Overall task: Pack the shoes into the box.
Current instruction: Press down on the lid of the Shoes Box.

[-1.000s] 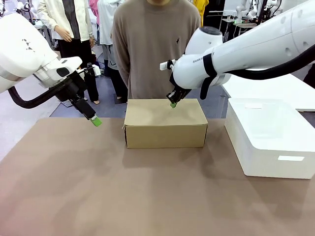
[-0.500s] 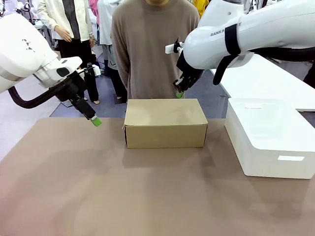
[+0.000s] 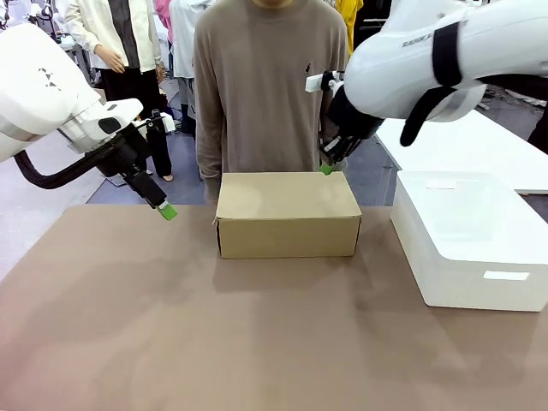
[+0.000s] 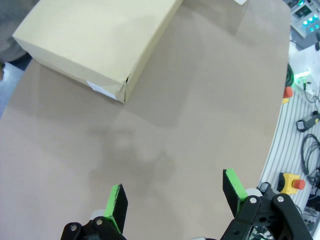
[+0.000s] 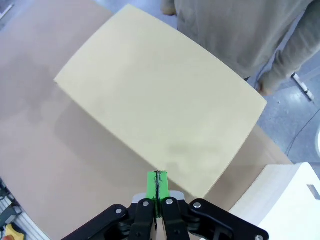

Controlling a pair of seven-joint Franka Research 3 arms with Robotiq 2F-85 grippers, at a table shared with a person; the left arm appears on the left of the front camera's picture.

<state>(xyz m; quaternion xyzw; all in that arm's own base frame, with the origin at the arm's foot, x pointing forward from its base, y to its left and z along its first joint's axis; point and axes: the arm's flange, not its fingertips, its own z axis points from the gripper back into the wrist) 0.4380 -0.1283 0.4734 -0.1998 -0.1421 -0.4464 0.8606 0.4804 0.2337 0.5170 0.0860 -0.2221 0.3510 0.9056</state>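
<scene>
Nearest the camera, a wide stretch of the brown table [image 3: 214, 342] lay bare. Further in, at the middle of the table, the box [image 3: 288, 214] sat with its lid down flat, and the white bin [image 3: 471, 240] stood well apart to its right. The shoes could not be made out anywhere on the table; they were judged to be inside the closed box, though that could not be confirmed from outside.

The left gripper [image 3: 167, 211] was held above the table to the left of the box, apart from it, its fingers spread wide with nothing between them. The right gripper [image 3: 327, 169] was poised well above the right part of the lid's near edge, its fingers pressed tight together on nothing; the tips were clear of the cardboard.

The packing was judged to be at its closing step, the lid being seen to. The next move was thought to call for little more than clearing both arms from the box. Beyond the box, a person [image 3: 270, 86] stood at the far edge.
</scene>
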